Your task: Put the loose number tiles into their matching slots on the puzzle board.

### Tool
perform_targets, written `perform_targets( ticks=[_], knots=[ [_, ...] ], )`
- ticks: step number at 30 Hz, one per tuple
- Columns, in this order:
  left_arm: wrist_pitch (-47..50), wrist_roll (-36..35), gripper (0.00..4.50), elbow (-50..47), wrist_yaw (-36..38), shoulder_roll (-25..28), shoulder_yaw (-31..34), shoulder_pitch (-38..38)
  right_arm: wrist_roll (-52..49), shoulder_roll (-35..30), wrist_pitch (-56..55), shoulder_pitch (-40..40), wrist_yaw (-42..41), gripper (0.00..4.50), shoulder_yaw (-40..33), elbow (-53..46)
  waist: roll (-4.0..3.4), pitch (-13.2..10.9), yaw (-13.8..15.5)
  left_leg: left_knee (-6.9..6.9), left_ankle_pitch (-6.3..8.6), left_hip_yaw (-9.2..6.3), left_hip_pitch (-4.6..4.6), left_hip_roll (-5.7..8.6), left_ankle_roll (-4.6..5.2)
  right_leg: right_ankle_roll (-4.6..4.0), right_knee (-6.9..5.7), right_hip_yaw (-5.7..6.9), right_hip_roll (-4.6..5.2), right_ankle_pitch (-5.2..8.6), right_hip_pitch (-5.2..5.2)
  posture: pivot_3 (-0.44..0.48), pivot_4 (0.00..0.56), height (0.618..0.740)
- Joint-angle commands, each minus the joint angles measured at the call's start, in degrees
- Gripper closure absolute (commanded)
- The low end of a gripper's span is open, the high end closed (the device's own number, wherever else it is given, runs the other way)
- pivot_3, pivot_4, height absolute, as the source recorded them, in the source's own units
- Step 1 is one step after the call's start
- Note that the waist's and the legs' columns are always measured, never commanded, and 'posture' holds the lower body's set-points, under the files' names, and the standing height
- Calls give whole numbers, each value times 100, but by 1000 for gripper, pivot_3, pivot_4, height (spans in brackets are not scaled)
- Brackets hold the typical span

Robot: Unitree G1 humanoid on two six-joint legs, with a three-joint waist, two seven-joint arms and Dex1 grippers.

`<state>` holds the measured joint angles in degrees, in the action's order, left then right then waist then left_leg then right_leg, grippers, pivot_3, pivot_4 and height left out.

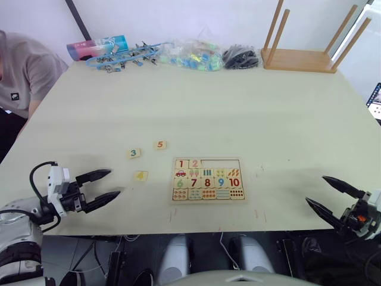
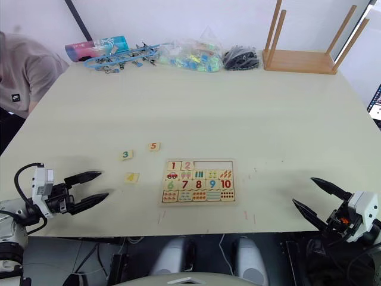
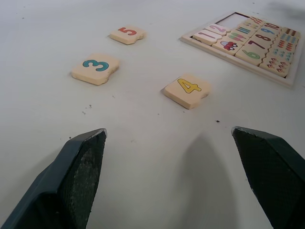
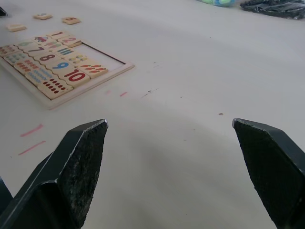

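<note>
board (image 1: 208, 180): 1, 2 seated, three slots bare | tiles 3 (image 1: 134, 153), 4 (image 1: 140, 176), 5 (image 1: 159, 145) loose on bench, left of board | left gripper (image 1: 102, 185) spread, aimed at 4, but 3 likely next | right gripper (image 1: 332, 195) spread, idle

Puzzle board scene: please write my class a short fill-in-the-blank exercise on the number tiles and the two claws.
1. The flat pale wooden puzzle board already holds tiles 1 and ___ in its top row.
2. Loose on the pale table lie square wooden tiles 3, 4 and ___.
3. The left claw and right claw are both ___.

Missing words: 2; 5; open
</note>
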<state>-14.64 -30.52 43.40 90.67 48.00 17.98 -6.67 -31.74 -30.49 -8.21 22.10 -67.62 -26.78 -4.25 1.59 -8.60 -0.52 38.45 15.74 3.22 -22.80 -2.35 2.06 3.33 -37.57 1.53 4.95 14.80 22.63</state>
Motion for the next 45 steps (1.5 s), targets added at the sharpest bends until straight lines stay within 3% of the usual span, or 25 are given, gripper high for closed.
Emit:
perform_targets(
  ticks=[1, 10, 20, 37, 45],
  knots=[
    [-121, 10, 0, 2, 175, -23, 143, -5, -177, -61, -163, 19, -142, 95, -86, -26, -1, 0, 0, 0, 0, 0, 0, 0, 0, 0, 0, 0, 0, 0, 0, 0, 150, 737],
    [-207, -63, 0, -26, 183, 77, -90, -53, -270, -48, -200, 27, -340, 95, -43, 30, -1, 1, 0, 0, 0, 0, 0, 0, 0, 0, -1, 0, 0, 0, -1, 0, 150, 737],
    [-200, -99, 0, 234, 183, 367, -574, -808, -350, -101, -123, -63, -565, 95, 160, -22, -6, -1, 30, 2, 0, -2, 2, 6, 0, 0, -1, 2, 0, 0, -5, 0, 150, 737],
    [-686, 1506, 0, 2065, 110, 70, -1116, -3085, -700, -223, 95, -381, -794, 95, 412, -544, -6, -2, 76, 9, -1, 5, 0, 19, -1, 2, -3, 2, -10, -1, -6, 0, 150, 737],
    [-1034, 2196, 0, 2680, -170, 79, -1280, -3583, -710, -245, 159, -487, -729, 95, 469, -676, -5, -2, 107, 12, -1, 23, -2, 19, -1, 2, -4, 2, -10, -1, -6, 0, 150, 737]
  ],
)
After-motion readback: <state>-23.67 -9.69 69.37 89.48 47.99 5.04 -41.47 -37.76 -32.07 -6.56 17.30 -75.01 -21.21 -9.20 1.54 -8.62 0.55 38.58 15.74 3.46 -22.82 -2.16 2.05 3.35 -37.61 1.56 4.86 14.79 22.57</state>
